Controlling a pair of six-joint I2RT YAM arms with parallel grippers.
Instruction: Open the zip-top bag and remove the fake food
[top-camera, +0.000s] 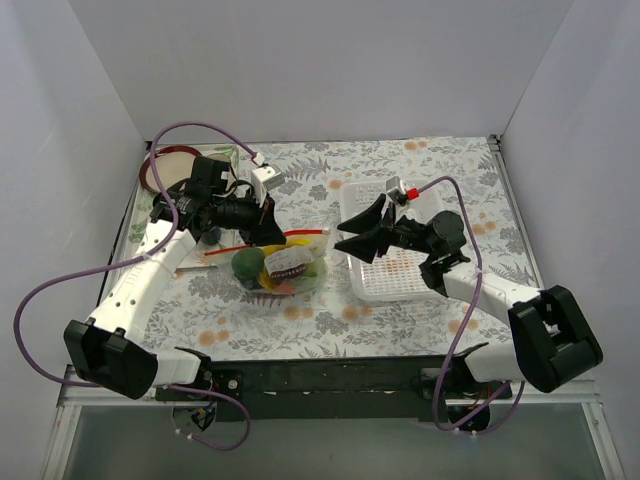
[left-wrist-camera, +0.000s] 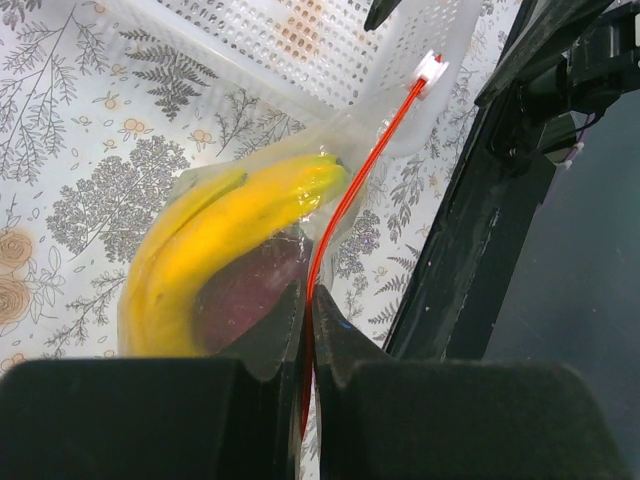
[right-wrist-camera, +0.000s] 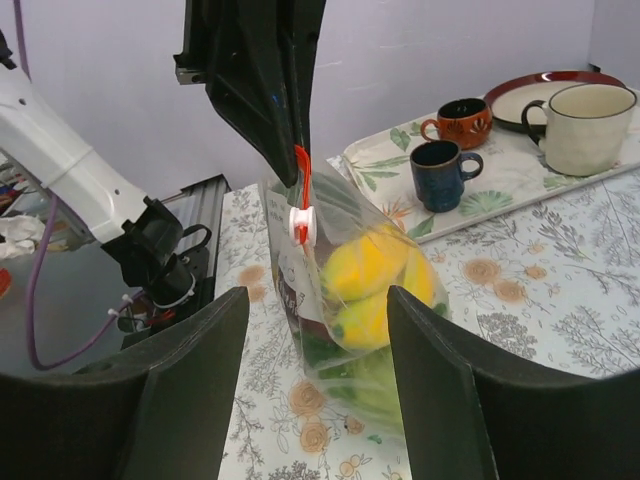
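My left hand has its two fingers pressed together on the orange-red zip strip of the clear, crinkly plastic zip-top bag. The bag hangs from that pinch just left of centre, its bottom apparently clear of the floral tabletop. That hold is my first worry: it is a thin bite on slick film, and the plastic toy fruit inside, with a long yellow piece on top and something dark purple under it, weighs on it. A sideways tug could pull the strip out and drop the lot. The small white slider tab sits at the end of the strip facing my right hand, whose fingers stand wide apart on either side of the bag, gripping nothing. If I close a little low, I judge I would catch loose film instead of the slider, and pulling would drag the whole bag rather than open it. The white perforated plastic basket lies just beside that hand, so a careless pull to the right could knock it.
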